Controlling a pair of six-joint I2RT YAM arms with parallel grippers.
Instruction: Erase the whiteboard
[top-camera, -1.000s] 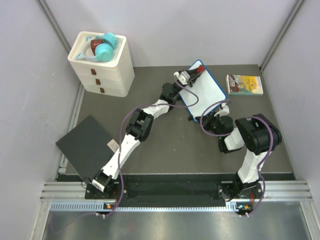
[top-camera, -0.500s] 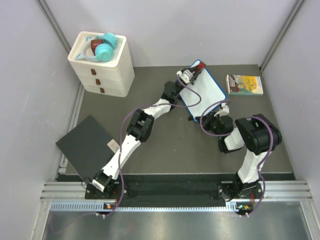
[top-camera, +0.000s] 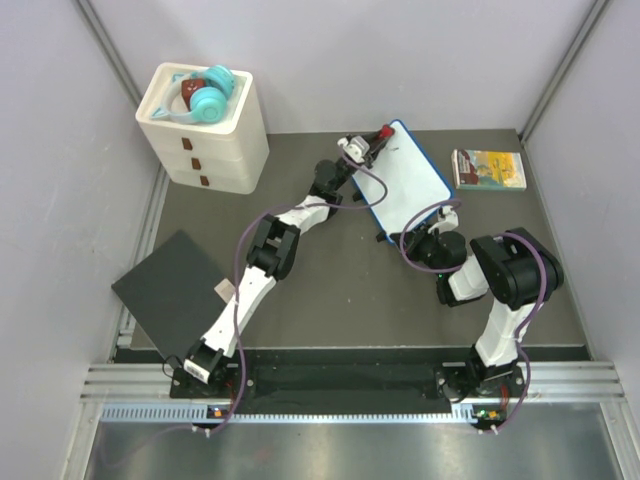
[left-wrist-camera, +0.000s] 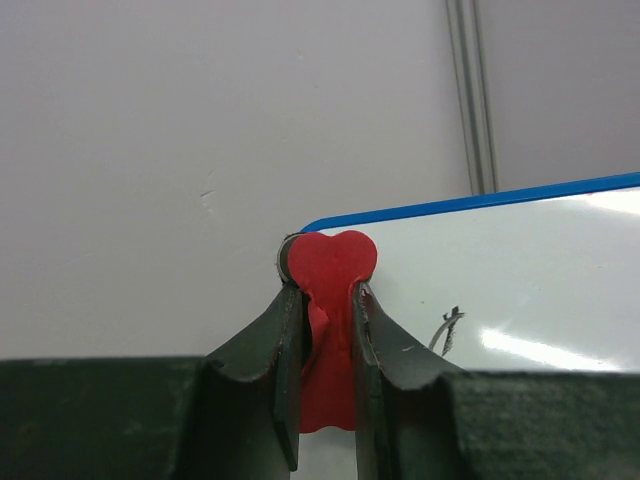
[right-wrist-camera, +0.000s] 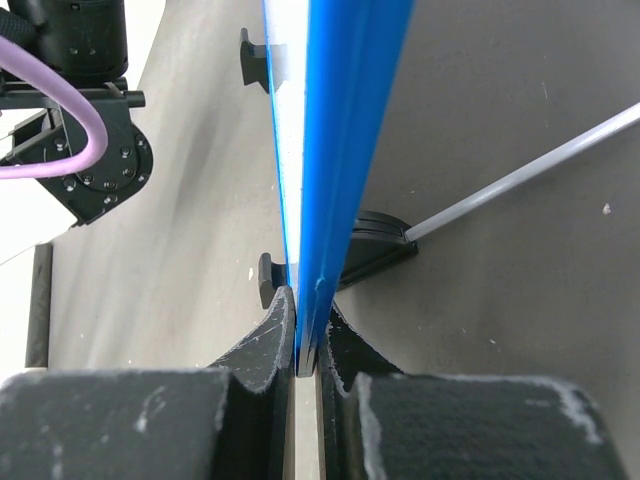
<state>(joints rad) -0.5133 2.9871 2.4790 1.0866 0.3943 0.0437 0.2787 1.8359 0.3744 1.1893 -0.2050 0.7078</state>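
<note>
Left arm stretched far, left hand (left-wrist-camera: 322, 300) pinching red heart-shaped eraser (left-wrist-camera: 330, 262) at corner of whiteboard (top-camera: 408, 182). Board glossy white, blue-rimmed, far middle of worktop (top-camera: 330, 275); folded right arm's right hand (right-wrist-camera: 305, 335) clamps its edge.

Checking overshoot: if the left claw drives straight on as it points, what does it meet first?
Probably the whiteboard: the left claw, shut on the red eraser, is at the whiteboard's corner, with the board's surface right beyond. Depth is unclear; the eraser may graze the blue rim.
</note>
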